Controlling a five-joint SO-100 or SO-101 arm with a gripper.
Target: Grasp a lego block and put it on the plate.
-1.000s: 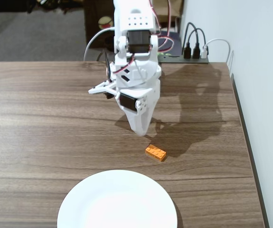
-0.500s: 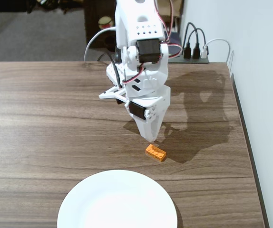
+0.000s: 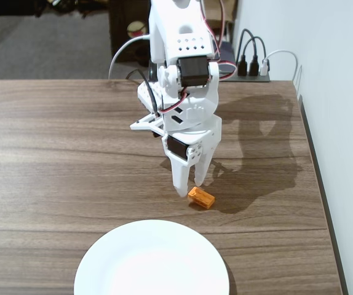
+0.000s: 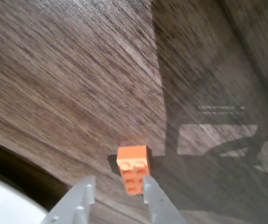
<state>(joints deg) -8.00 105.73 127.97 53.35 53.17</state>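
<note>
The orange lego block [image 3: 202, 197] lies on the wooden table, just past the far edge of the white plate [image 3: 151, 261]. My gripper [image 3: 189, 186] points down right behind and above the block, jaws open and empty. In the wrist view the block [image 4: 133, 164] sits just ahead of the gripper [image 4: 118, 182], its near end between the fingertips and close against the right finger [image 4: 149, 186]; I cannot tell if they touch. The plate's rim [image 4: 1, 205] shows at the bottom left corner of the wrist view.
The table's right edge [image 3: 317, 184] runs along a white wall. A power strip with plugs [image 3: 253, 67] sits at the back edge behind the arm. Bare wood lies to the left of the arm.
</note>
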